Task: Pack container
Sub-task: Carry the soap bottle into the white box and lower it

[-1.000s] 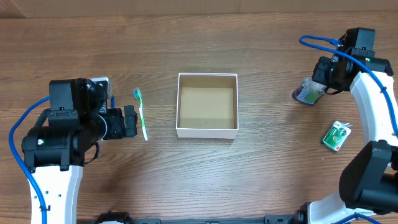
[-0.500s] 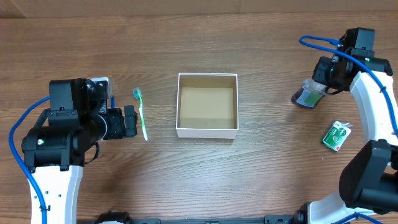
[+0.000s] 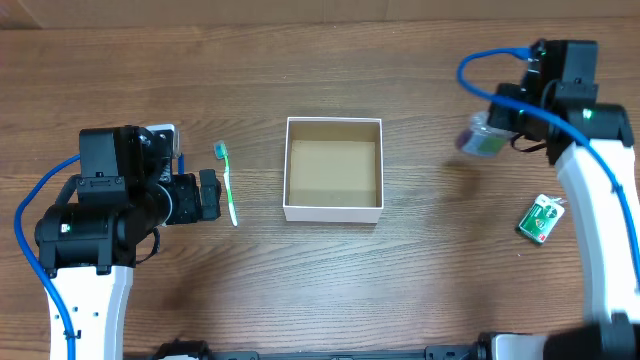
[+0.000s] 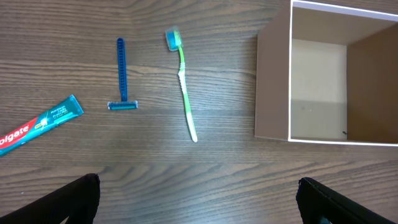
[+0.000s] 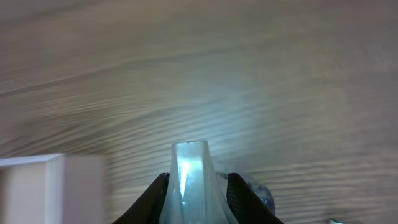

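Note:
The container (image 3: 333, 209), a white-walled square box with a brown inside, sits mid-table; it also shows in the left wrist view (image 4: 273, 87) and at the edge of the right wrist view (image 5: 37, 186). My right gripper (image 3: 490, 135) is shut on a small clear bottle (image 3: 482, 140) with a purple base, held above the table right of the container; the bottle (image 5: 189, 180) fills the space between the jaws. My left gripper (image 3: 210, 195) is open and empty, beside a green toothbrush (image 3: 227, 180), which also shows in the left wrist view (image 4: 185, 93).
A blue razor (image 4: 122, 78) and a toothpaste tube (image 4: 37, 124) lie left of the toothbrush. A green and white packet (image 3: 541, 218) lies at the right, near the right arm.
My right gripper has lifted the small bottle off the table and moved it left, toward the container. The left arm has not moved.

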Robot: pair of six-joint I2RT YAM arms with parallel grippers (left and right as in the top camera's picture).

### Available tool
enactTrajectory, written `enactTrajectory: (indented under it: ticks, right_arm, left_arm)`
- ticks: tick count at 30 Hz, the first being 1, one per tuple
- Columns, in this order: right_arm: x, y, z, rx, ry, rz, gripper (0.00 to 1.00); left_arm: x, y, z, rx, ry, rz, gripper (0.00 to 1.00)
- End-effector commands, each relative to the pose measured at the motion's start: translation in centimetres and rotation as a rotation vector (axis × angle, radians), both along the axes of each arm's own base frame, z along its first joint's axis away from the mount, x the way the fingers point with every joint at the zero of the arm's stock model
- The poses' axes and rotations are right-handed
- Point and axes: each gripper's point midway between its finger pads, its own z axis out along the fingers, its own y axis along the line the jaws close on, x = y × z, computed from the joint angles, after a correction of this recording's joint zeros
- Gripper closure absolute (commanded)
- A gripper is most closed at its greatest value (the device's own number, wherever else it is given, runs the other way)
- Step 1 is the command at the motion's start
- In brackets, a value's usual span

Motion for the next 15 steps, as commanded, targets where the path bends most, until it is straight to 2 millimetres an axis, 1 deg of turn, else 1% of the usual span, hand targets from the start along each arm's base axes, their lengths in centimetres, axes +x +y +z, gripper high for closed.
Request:
enactTrajectory:
  ticks: [1, 2, 4, 5, 7, 9, 12, 14, 15]
  right_arm:
    - [-2.5, 7.0, 6.9, -0.012, -0.182, 0.172, 0.96]
    - [-2.9, 8.3, 7.5, -0.008, -0.199, 0.206, 0.96]
    - [-4.2, 11.4, 8.8, 0.003, -0.238, 0.269, 0.96]
    - [-4.9, 13.4, 9.2, 0.000, -0.252, 0.310, 0.96]
    - [-6.2, 16.7, 9.2, -0.010, -0.260, 0.381, 0.96]
    - [-6.9, 19.2, 8.9, -0.022, -0.262, 0.440, 0.96]
    - [-7.3, 22.9, 8.5, -0.045, -0.288, 0.503, 0.96]
    - [-6.9, 24.8, 8.1, -0.043, -0.305, 0.527, 0.96]
    - [-6.4, 25.7, 7.6, -0.039, -0.309, 0.535, 0.96]
  left_arm:
    - [0.4, -0.3, 0.9, -0.009, -0.027, -0.024, 0.00]
    - [0.4, -0.3, 0.9, -0.010, -0.027, -0.024, 0.00]
    - [0.4, -0.3, 0.9, -0.009, -0.027, -0.023, 0.00]
    - [0.4, -0.3, 0.9, -0.009, -0.027, -0.023, 0.00]
    - [0.4, -0.3, 0.9, -0.010, -0.027, -0.024, 0.00]
    - [0.4, -0.3, 0.9, -0.010, -0.026, -0.023, 0.00]
    - [0.3, -0.3, 0.8, -0.010, -0.023, -0.024, 0.00]
    - [0.3, -0.3, 0.8, -0.010, -0.023, -0.023, 0.00]
    - [0.3, -0.3, 0.8, -0.010, -0.023, -0.023, 0.00]
